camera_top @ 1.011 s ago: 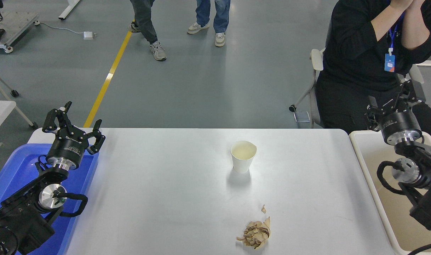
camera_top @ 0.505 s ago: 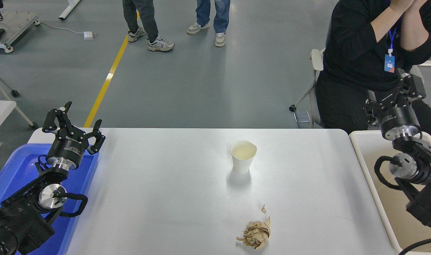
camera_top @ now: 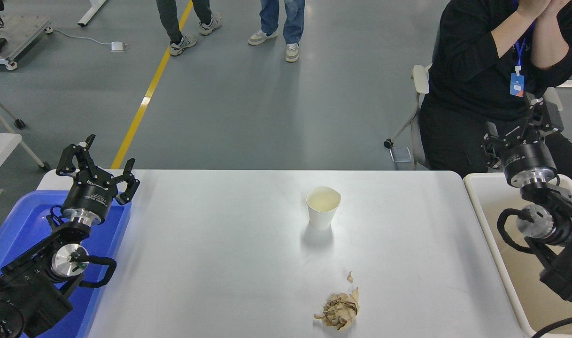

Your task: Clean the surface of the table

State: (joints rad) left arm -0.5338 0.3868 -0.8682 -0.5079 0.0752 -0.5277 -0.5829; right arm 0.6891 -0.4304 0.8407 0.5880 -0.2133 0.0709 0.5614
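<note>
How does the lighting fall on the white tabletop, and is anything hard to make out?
Head view: soft glare brightens the table surface centrally; the paper cup casts a faint shadow toward the camera; the right gripper blends into a seated person's dark clothing.

From my feed, a smooth grey-green floor (camera_top: pixel 276 108) fills the room beyond the desk, evenly lit with soft reflections. I take the painted yellow floor line (camera_top: pixel 147 96) as my landmark: it runs diagonally from the top edge down toward the desk's far left corner. Left of the line, a white cable (camera_top: pixel 77 37) leads to a small white box (camera_top: pixel 118 46), and further left stands a grey wheeled metal platform (camera_top: pixel 13 35). Beyond those, a white frame foot (camera_top: pixel 92 11) lies at the top. Well right of the line, a white office chair (camera_top: pixel 420 94) stands on castors, with a person in black seated.
</note>
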